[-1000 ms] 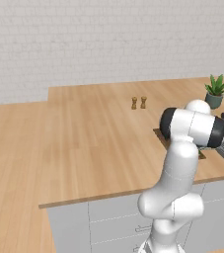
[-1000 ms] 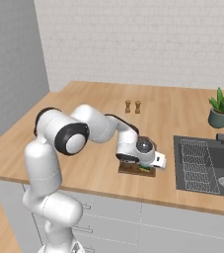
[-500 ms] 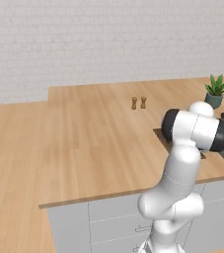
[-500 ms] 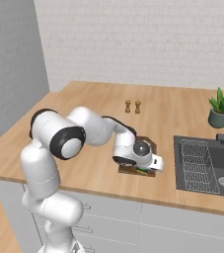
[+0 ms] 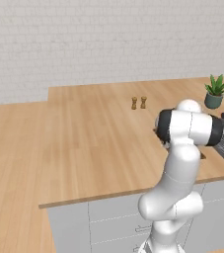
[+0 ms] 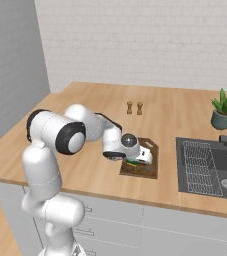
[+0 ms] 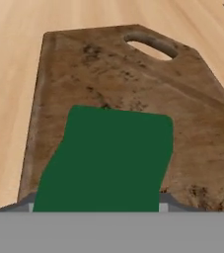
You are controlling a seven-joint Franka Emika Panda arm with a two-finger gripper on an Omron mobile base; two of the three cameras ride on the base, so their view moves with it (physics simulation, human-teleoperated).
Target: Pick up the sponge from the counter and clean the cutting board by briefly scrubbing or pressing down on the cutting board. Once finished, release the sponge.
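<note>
Wooden counter (image 6: 85, 107); sponge (image 7: 106, 158) lengthwise along cutting board (image 7: 108, 84).

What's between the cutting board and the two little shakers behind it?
Only bare counter lies between the cutting board and the two shakers, as the right base view shows.

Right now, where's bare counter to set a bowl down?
Left of the cutting board, the counter lies bare up to the wall. It is crowded by the sink, the plant and the two shakers.
</note>
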